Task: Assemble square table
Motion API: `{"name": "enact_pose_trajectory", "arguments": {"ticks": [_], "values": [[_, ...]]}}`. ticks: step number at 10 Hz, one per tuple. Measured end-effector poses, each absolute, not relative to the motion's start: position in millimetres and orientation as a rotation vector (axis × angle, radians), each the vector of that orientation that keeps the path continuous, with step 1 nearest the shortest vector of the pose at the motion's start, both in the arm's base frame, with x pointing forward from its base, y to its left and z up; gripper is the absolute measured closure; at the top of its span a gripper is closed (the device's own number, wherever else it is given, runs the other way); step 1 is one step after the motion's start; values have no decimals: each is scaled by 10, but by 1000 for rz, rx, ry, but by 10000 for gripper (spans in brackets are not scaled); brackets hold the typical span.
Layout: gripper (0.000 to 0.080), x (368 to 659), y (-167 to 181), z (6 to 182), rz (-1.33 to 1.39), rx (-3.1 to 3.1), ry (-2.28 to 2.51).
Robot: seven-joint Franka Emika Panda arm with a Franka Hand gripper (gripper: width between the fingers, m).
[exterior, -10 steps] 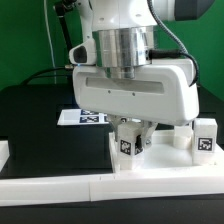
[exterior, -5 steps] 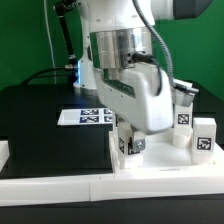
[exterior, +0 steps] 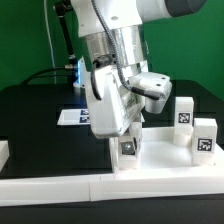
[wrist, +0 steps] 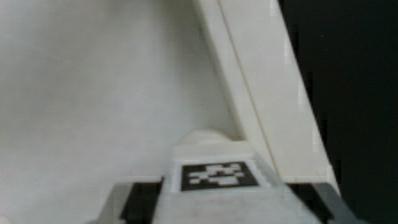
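White leg block (exterior: pixel 128 147) pinched in gripper (exterior: pixel 127 140) jaws, tag outward | sits on square top (exterior: pixel 165 160) near its rim corner | step: screw leg in, my guess | tip: keep leg upright, turn w/o slipping, steady downforce

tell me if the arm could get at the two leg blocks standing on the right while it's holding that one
Probably not for a grasp: the end effector is shut on a leg block over the tabletop. The two standing leg blocks look unobstructed once it lets go.
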State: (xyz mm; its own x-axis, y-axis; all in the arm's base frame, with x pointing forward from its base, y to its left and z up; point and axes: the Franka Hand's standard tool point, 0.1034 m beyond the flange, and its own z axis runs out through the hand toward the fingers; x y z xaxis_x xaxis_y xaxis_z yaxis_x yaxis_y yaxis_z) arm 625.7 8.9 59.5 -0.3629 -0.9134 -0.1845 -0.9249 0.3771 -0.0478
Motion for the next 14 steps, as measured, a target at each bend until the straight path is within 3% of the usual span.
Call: {"name": "enact_pose_trajectory", "arguments": {"ticks": [3,4,5,6,7,10,14], "values": [[511,6240,77,589,90,-1658,2470],[268,6240,77,589,90,-1658,2470],[268,6241,95,608,89,-1666,2464],[188,6198,179,715,91,-1688,2438],[157,6147,223,890,94,-1689,2414],[151,6126,211,1368,99,-1666,2362],[151,6109,207,1353,107,-1670,2363]]}}
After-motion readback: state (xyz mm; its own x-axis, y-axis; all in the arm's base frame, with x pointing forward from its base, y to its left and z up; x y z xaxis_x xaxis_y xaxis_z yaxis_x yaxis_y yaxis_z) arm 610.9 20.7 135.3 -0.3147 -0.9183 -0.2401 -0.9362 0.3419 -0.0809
